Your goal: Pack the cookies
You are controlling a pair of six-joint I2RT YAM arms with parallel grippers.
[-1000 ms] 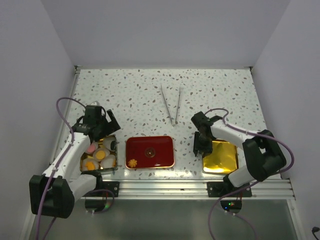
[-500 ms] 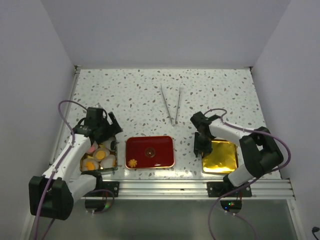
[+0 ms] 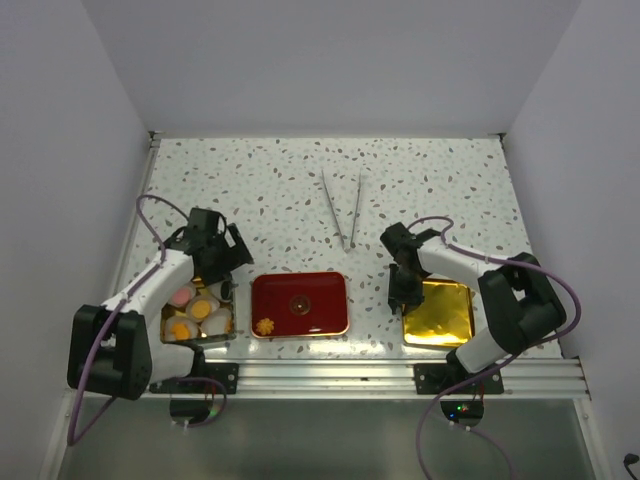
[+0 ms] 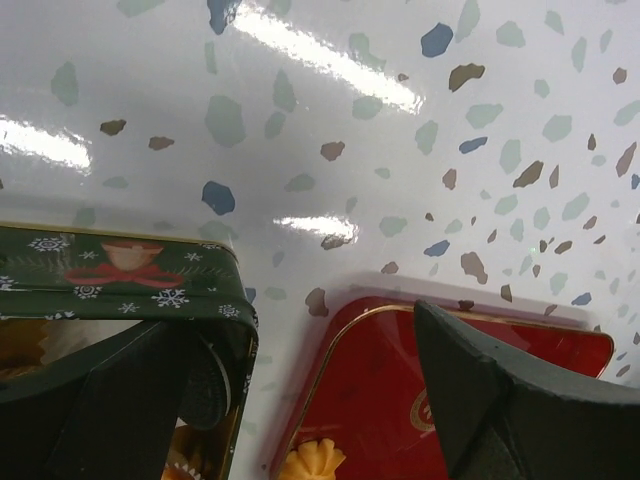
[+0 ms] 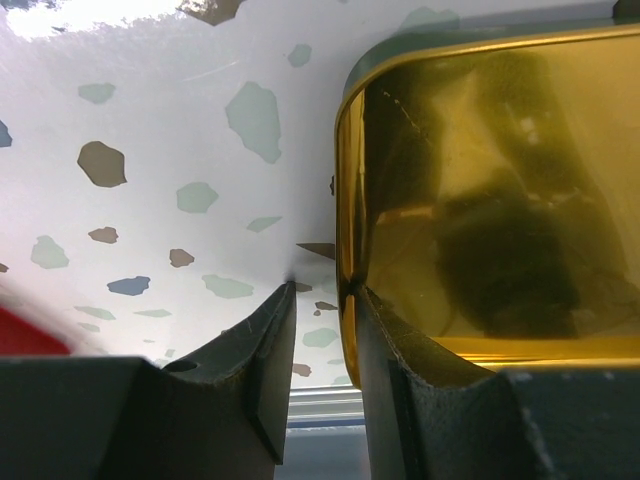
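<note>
The green tin [image 3: 166, 322] at front left holds the cookies [image 3: 198, 311] in white paper cups: yellow-orange, pink and a dark brown one [image 4: 205, 392]. One orange flower-shaped cookie [image 3: 266, 325] lies on the red tray [image 3: 300, 290]; it also shows in the left wrist view [image 4: 312, 462]. My left gripper [image 3: 216, 264] is open and empty, and straddles the tin's right wall [image 4: 150, 285] and the tray's left edge [image 4: 390, 330]. My right gripper [image 5: 328, 345] is open only a little around the left rim of the gold lid [image 5: 347, 260]. One finger is on the table and the other is inside the lid.
Metal tongs [image 3: 343, 208] lie on the speckled table behind the red tray. The gold lid [image 3: 440, 315] sits at front right. A metal rail [image 3: 330, 372] runs along the near edge. White walls close in the table on three sides.
My left gripper has moved right and nearer, from behind the tin to over its far right corner. The right gripper has stayed at the gold lid's left rim.
</note>
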